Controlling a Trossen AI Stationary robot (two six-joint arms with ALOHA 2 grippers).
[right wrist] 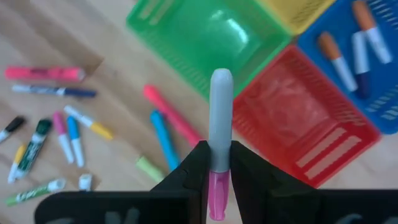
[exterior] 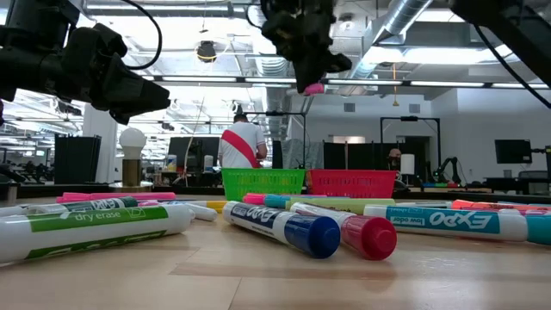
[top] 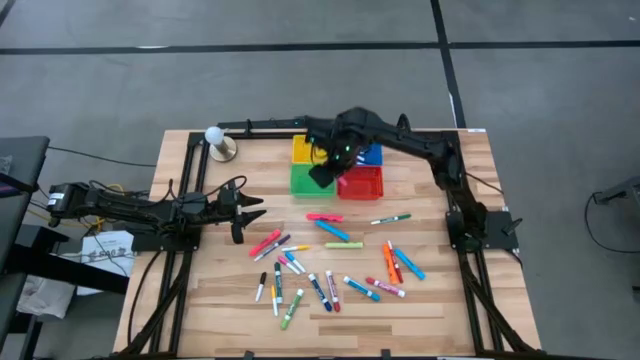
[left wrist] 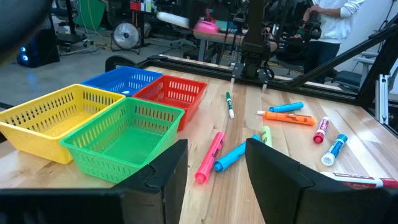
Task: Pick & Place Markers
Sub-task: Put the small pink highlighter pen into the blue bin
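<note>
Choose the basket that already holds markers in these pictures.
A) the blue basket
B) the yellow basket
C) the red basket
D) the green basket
A: the right wrist view shows markers lying in the blue basket, while the green basket and red basket look empty.

One camera looks straight down on the whole surface; another sits level among the markers. Both wrist cameras face the green basket, one from directly above.
</note>
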